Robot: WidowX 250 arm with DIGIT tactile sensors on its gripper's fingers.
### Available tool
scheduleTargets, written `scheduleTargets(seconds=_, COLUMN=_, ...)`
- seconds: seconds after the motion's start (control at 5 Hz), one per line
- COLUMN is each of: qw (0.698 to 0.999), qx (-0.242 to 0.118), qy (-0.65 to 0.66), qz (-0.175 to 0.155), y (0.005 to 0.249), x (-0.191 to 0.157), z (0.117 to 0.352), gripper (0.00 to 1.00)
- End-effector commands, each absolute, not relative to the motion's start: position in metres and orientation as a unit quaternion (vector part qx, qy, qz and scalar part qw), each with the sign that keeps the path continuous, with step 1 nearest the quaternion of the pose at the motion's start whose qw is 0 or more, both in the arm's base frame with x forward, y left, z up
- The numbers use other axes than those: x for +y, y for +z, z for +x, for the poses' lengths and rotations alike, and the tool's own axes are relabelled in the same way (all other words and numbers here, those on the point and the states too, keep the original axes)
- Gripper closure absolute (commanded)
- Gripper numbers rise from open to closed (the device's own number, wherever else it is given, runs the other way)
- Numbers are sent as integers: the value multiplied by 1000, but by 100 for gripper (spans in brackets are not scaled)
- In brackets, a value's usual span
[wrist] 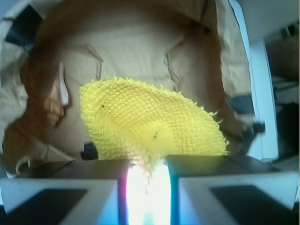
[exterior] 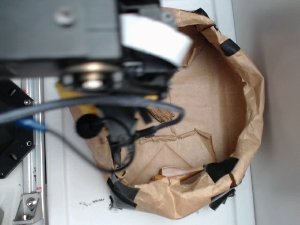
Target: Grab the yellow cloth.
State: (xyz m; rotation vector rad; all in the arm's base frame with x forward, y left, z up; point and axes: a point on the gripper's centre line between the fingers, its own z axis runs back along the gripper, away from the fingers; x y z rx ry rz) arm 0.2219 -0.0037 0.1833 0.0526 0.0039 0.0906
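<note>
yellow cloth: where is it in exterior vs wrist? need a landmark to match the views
Exterior: only a sliver of the fuzzy bright yellow cloth shows at left centre, mostly hidden under the robot arm.
Wrist: the cloth fills the centre, its lower tip pinched between the claw fingers.
Shared landmark: the crumpled brown paper bag with black tape patches, surrounding the cloth in both views.

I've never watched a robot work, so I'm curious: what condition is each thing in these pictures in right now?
Cloth: pinched at its near edge between the gripper's fingers, spread out fan-like above the bag's floor.
Gripper: shut on the cloth.
Paper bag: open, crumpled walls upright, patched with black tape.
Wood piece: lying on the bag's floor by the wall, untouched.
</note>
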Motion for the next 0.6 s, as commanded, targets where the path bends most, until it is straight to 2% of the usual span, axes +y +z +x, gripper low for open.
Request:
scheduleTargets(seconds=0.0, qw=997, qx=-44, qy=8, qz=67, y=155, x=-52, z=263, gripper=100)
scheduleTargets(seconds=0.2, qw=998, qx=-38, qy=-1, qz=44, y=147, x=-55, z=265, gripper=100)
scheduleTargets(seconds=0.4, qw=998, qx=-32, qy=16, qz=56, y=139, x=-57, z=260, gripper=100)
